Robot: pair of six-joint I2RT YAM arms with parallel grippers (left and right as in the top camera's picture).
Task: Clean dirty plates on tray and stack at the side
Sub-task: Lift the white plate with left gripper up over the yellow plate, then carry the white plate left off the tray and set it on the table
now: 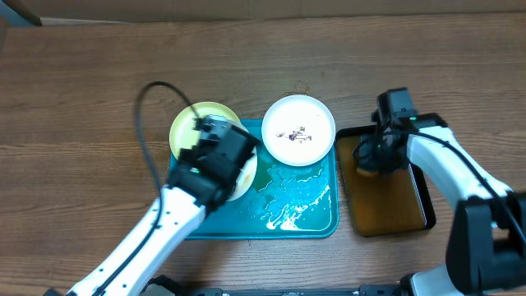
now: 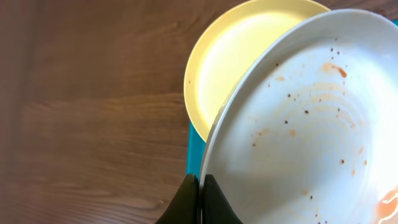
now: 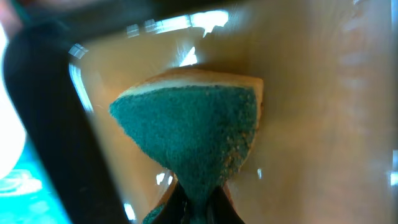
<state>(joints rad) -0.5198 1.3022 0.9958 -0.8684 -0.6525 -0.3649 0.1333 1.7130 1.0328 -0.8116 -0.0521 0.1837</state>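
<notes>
Two arms reach over the bench. We see the left one stretched diagonally onto the teal tray, its left hand pinched tight on the rim of a smeared white plate. We count three plates: one yellow-green plate lies just beyond that hand and a second white plate to its right. Over the black tray, the right hand points down, clamping one green sponge.
</notes>
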